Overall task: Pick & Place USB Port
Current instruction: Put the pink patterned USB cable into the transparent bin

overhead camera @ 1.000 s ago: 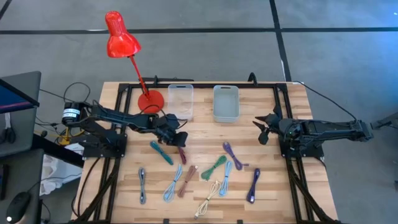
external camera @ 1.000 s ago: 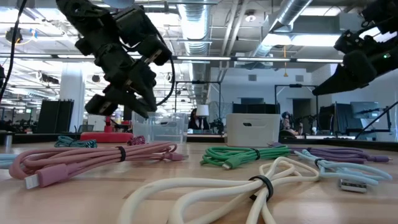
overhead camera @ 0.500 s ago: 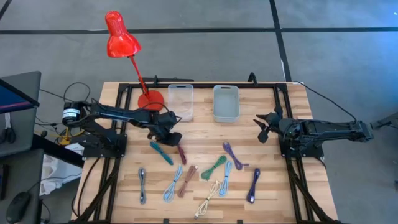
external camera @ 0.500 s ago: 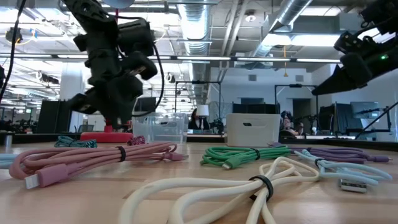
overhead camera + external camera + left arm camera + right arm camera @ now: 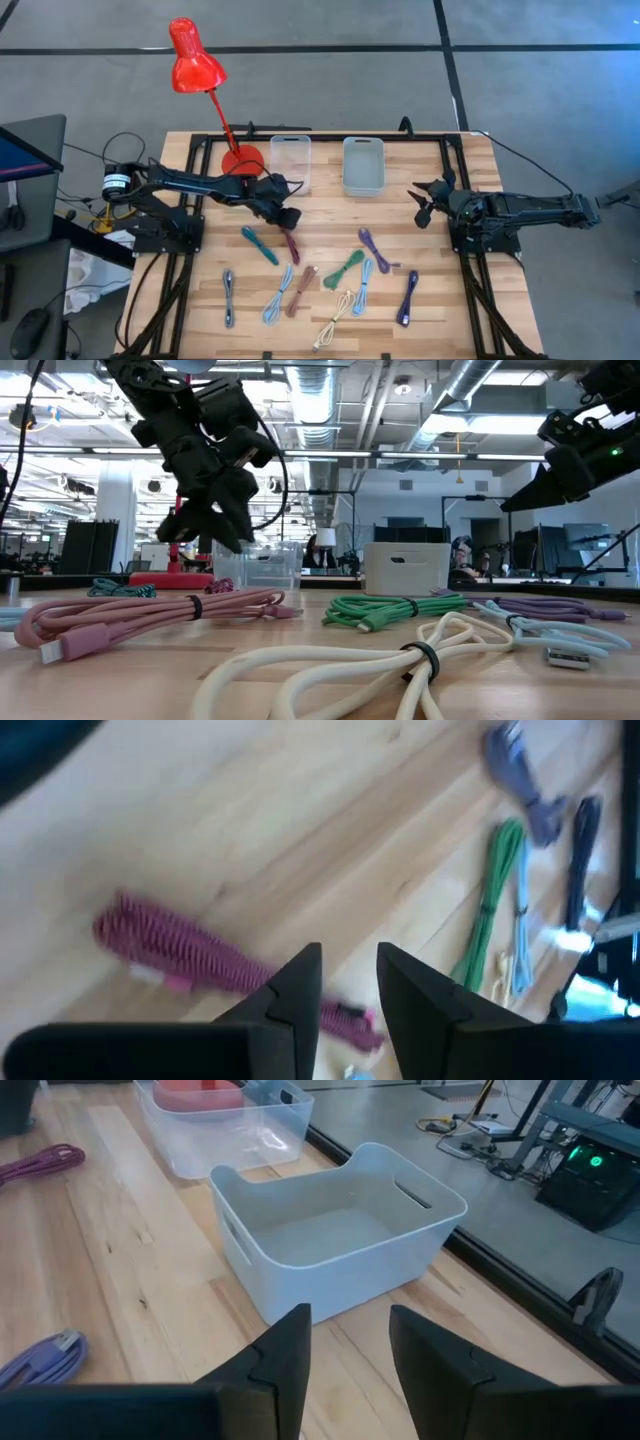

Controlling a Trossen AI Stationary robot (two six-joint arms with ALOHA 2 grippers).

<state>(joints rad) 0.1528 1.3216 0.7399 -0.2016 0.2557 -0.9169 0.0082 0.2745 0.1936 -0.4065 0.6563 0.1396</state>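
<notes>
Several bundled USB cables lie flat on the wooden table (image 5: 460, 300). The nearest to my left gripper (image 5: 285, 213) is a maroon cable (image 5: 292, 245), just toward the near edge; in the left wrist view this cable (image 5: 180, 952) shows beyond the open gripper (image 5: 348, 972). A teal cable (image 5: 258, 245) lies to its left. My left gripper (image 5: 215, 530) hovers above the table, holding nothing. My right gripper (image 5: 425, 206) is open and empty at the table's right, facing the grey-blue bin (image 5: 335, 1230); its own view shows it (image 5: 350, 1330) well short of the bin.
A clear bin (image 5: 290, 162) and the grey-blue bin (image 5: 363, 165) stand side by side at the far edge, with a red desk lamp (image 5: 240, 160) left of them. Green (image 5: 343, 268), purple (image 5: 373, 248), light blue, brown and cream (image 5: 335, 320) cables are spread over the near half.
My left gripper has shifted a little above the table by the maroon cable, first toward the left, then back toward the right, turning its wrist on the way. No cable has moved. The right arm has kept still.
</notes>
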